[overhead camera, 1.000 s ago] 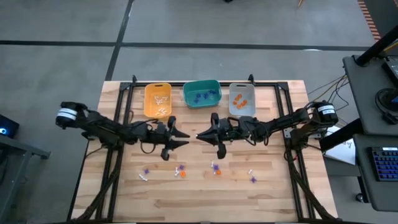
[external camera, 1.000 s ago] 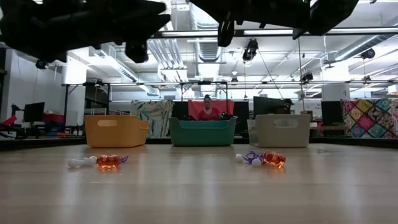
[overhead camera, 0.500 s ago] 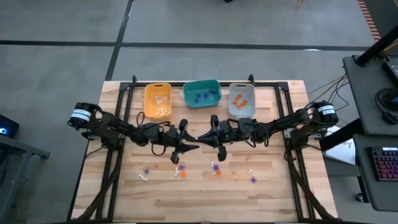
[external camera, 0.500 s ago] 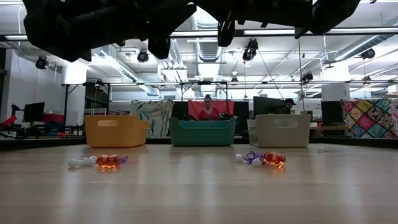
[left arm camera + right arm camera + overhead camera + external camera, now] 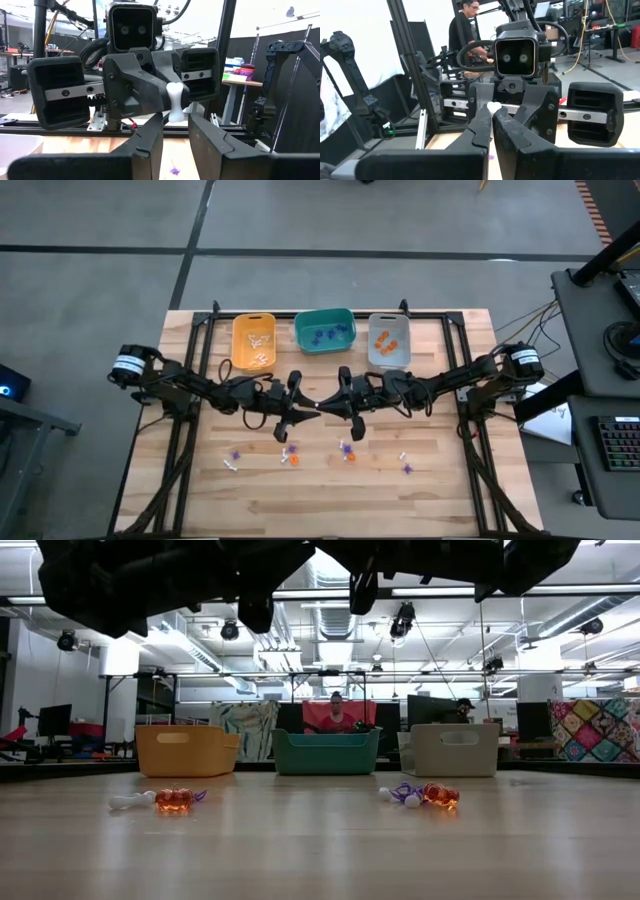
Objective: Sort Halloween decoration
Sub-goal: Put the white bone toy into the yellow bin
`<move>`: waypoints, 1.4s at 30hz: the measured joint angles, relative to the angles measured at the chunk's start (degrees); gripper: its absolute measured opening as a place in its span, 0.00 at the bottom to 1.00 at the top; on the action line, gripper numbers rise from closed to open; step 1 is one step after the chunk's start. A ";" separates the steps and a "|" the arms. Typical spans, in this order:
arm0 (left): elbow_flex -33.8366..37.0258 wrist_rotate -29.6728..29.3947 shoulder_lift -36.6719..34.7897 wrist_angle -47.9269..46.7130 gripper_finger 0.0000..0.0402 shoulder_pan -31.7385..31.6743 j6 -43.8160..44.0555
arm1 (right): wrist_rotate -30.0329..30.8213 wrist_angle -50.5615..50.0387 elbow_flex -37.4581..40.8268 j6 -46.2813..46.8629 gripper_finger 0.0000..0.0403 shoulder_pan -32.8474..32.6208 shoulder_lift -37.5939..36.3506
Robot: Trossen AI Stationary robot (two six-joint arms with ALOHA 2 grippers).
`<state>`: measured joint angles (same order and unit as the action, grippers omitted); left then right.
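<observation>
The left gripper has swung in to face the right gripper mid-worktop; a tiny white bone-shaped trinket sits pinched in the right jaws, while the left jaws stand spread around it, suggesting a handover.

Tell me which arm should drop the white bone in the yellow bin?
Left, probably: the yellow bin is on its side; open left gripper faces the white bone the right gripper holds.

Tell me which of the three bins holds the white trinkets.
The yellow bin, leftmost of the three in the high view. It holds white pieces, whereas the teal bin holds purple-blue ones and the grey bin holds orange ones.
</observation>
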<state>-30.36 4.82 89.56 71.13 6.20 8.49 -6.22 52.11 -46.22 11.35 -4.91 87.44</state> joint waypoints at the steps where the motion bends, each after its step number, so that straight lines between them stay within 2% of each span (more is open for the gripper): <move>1: -0.08 -0.01 0.00 -0.01 0.18 0.00 0.00 | 0.00 0.01 0.00 0.01 0.02 -0.05 0.00; 8: -0.75 -0.02 0.00 -0.21 0.18 0.00 0.17 | -0.04 -0.04 0.00 0.00 0.02 -0.11 -0.11; 16: -0.75 -0.20 0.00 -0.63 0.03 0.00 0.17 | 0.00 -0.63 0.00 0.01 0.02 -0.11 -0.11; 22: -0.73 -0.20 0.00 -0.70 0.01 0.00 0.17 | 0.00 -0.77 0.00 1.11 0.03 -0.11 -0.11; 34: -0.73 0.04 -0.02 -1.60 0.00 0.00 0.15 | -0.12 -2.75 0.00 1.71 0.27 -0.09 -0.10; 42: -0.73 0.00 -0.26 -2.31 0.00 -0.02 -0.40 | -0.26 -3.02 0.11 1.52 0.35 -0.09 -0.33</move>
<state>-31.09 4.82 89.30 68.82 6.17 8.09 -6.48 49.09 -46.11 12.86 -4.99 87.11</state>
